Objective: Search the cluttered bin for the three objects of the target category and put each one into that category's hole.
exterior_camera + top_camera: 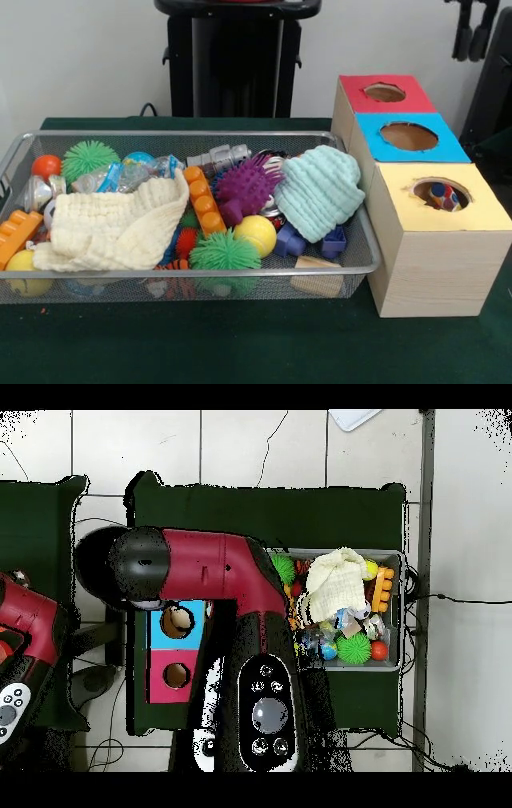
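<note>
Nearest the counter's front edge, the wire bin (pixel 364 240) brims with toys under two cloths. Beside it, something already sits in the yellow-topped box's hole (pixel 440 194). Searching seems the step in hand; whether the arm (pixel 215 579) has its jaws open or closed cannot be told.

Robotics lab: Sawyer arm (pixel 215 584), tiled floor (pixel 260 444), cables.

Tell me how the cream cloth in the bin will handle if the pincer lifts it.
The cream cloth looks floppy: it sags over the toys beneath, so it would likely droop from a pinch. It seems light, a thin waffle weave. Lifting may disturb the orange block touching its edge.
</note>
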